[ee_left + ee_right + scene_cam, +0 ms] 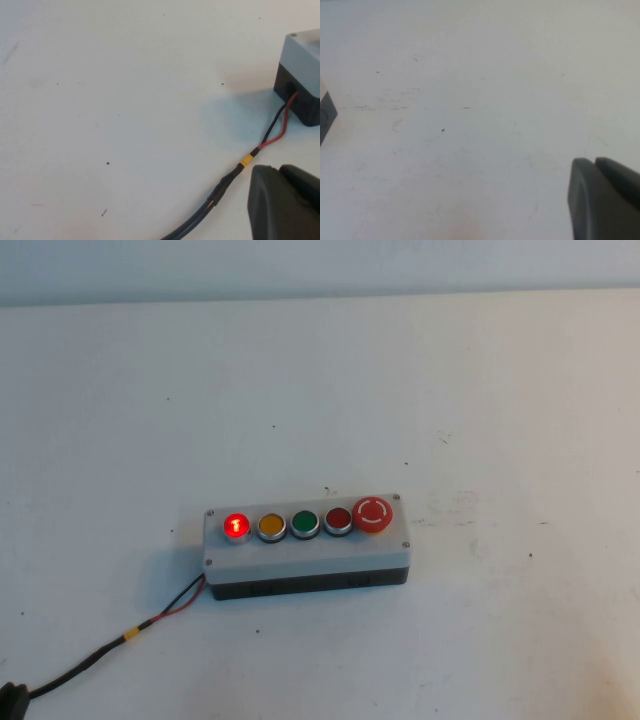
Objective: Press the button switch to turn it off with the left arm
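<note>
1. The button switch (pixel 237 526) glows bright red at the cable end of the grey box (pixel 306 558), the leftmost in its row in the high view.
2. Beside it along the row sit a yellow button (pixel 271 526), a green button (pixel 305 523), a darker red button (pixel 338 520) and a big red mushroom button (pixel 372 513) at the far end.
3. The box lies on the white counter (pixel 480 400), with nothing over the buttons.
4. A black cable (pixel 90 660) runs from the box's left end toward the near left corner; its red and black wires (pixel 276 131) enter the dark base past a yellow band (pixel 245 161).
5. The left end effector (pixel 285 202) shows as only a dark edge in its wrist view, near the cable and short of the box; whether it is released or clenched, I cannot tell.
6. The right end effector (pixel 605 200) hangs over bare counter, likewise cut off; state unclear. A corner of the box (pixel 326 116) peeks in at that view's edge.
7. Only the left end effector's tip appears in the high view, at the near left corner.
</note>
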`<action>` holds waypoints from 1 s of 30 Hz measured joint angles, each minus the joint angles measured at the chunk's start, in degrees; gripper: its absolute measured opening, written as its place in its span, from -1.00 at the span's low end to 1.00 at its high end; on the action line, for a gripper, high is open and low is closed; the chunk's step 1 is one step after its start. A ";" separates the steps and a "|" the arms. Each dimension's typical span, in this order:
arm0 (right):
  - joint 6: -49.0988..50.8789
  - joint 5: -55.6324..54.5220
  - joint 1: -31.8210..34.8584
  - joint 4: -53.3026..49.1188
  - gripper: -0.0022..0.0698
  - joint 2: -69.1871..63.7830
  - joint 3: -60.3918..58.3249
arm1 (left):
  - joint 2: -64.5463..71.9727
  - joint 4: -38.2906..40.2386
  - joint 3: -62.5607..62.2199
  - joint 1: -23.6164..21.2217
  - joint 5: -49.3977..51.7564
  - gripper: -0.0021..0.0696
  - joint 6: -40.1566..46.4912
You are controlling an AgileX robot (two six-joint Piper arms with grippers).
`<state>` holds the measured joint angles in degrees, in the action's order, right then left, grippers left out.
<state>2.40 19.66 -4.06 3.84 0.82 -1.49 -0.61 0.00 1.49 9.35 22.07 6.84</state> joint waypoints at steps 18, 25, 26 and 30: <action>0.00 0.00 0.00 0.00 -0.98 0.00 0.00 | 0.00 25.97 0.00 0.00 -16.26 -0.95 -14.49; 0.00 0.00 0.00 0.00 -0.98 0.00 0.00 | 6.98 24.44 -11.76 0.00 -0.36 -0.95 -14.96; 0.00 0.00 0.00 0.00 -0.98 0.00 0.00 | 10.09 22.60 -15.51 0.00 3.87 -0.95 -14.81; 0.00 0.00 0.00 0.00 -0.98 0.00 0.00 | 23.43 15.08 -28.66 0.00 19.44 -0.95 -12.56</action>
<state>2.40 19.66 -4.06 3.84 0.82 -1.49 22.82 15.08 -27.17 9.35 41.51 -5.73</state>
